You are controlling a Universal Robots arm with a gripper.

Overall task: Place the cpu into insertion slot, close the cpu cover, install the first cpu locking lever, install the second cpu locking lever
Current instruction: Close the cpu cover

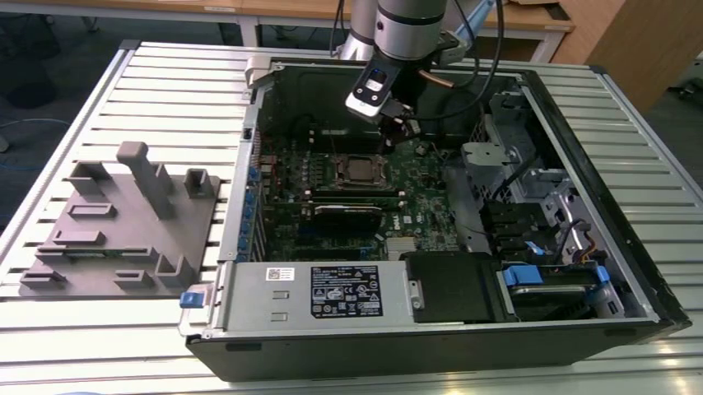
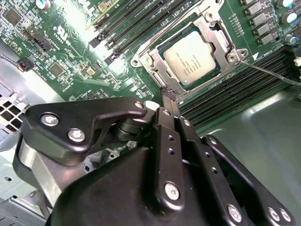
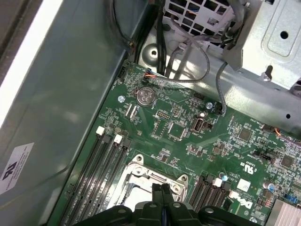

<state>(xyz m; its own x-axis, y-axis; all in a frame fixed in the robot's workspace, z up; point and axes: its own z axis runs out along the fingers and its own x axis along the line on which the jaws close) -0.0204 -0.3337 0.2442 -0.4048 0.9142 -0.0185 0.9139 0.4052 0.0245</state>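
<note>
Cpu [image 2: 195,56], seated under the cpu cover [image 2: 153,59], lies just beside the gripper [image 2: 168,94], toward the exterior view's left and nearer; the gripper's fingers are pressed together.

- Silver-grey arm [image 1: 409,25], a smooth round tube.
- Black cables [image 1: 500,20] looping beside the arm.
- White-and-black box [image 1: 370,90] just below the arm.
- Matte black gripper [image 2: 168,96] linkages, silver screw heads [image 2: 171,189] throughout.

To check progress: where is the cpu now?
In the second wrist view the cpu lies framed by the cpu cover, just beyond the pincer.
</note>
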